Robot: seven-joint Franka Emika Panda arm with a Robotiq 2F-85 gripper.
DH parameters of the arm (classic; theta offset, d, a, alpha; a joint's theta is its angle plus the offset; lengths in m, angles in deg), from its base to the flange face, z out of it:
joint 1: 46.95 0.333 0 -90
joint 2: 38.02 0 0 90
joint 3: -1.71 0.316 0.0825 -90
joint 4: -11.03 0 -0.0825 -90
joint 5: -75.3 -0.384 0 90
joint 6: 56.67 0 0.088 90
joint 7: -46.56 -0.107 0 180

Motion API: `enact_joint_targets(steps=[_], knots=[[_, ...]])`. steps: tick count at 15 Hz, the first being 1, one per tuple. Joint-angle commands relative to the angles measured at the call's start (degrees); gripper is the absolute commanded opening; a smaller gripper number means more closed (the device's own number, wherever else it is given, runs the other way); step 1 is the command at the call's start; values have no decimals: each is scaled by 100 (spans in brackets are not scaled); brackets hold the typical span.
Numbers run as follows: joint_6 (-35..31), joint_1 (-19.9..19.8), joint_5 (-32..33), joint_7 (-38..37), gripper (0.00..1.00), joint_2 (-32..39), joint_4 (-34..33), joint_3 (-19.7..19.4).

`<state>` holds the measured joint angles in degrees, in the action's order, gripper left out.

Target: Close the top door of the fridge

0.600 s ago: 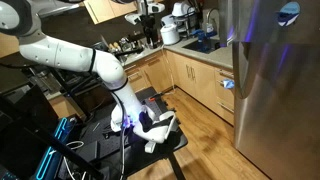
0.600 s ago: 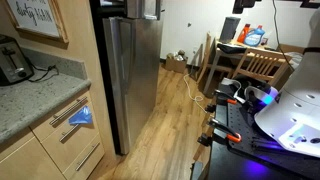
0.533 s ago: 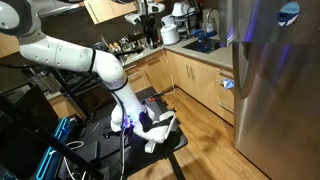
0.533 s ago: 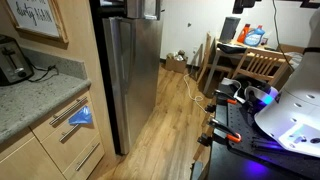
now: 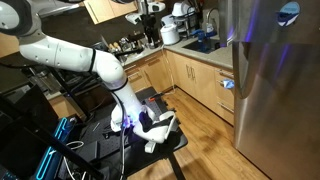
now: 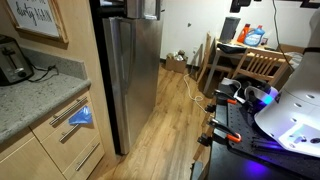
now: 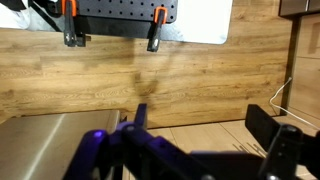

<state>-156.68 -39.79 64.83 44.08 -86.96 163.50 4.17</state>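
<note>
Hidden: the fridge [image 5: 278, 95] is cut off by the top and right edges in an exterior view, and its top is cut off in both exterior views.
Top door: the short upper panel [image 5: 268, 18] at the top right corner, well apart from the arm [image 5: 70, 58]. Its seam with the lower door is hard to make out there.
Top door, other side: only a bottom strip [image 6: 147, 8] shows at the top edge, with a dark gap just beside it. How far it stands open I cannot tell.
Blur: in the wrist view the claw [image 7: 205, 140] is dark and out of focus, cut off by the bottom edge.
Steel patch: a grey surface [image 7: 50, 145] at the lower left of the wrist view, with a whitish glint. What it belongs to is unclear.
Labels: a blue oval sticker [image 5: 288, 12] sits on the top door, its print too small to read.
Writing: a framed sign [image 6: 35, 16] above the toaster [image 6: 12, 60] bears dark handwriting, the visible part reading 'dirty AGAIN'.
Claw: its fingers [image 7: 139, 122] are spread wide, with bare wooden floor [image 7: 150, 80] between them. It holds and touches nothing.
Claw position: over the floor beside the black bench [image 5: 95, 150], about level with its top, dark with a violet glint [image 5: 152, 130].
Clamps: two orange-handled ones [image 7: 155, 20] grip a black board at the top of the wrist view.
Cabinets: light wood [image 5: 195, 80], a blue cloth [image 5: 228, 85] hanging on one front.
</note>
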Motion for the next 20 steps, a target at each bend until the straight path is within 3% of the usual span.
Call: enact_joint_targets(steps=[1, 13, 20], knots=[[-261, -128, 37, 101, 100, 81, -65, 54], [-1260, -392, 404, 33, 100, 102, -105, 10], [-1556, -372, 643, 603, 100, -79, -254, -230]])
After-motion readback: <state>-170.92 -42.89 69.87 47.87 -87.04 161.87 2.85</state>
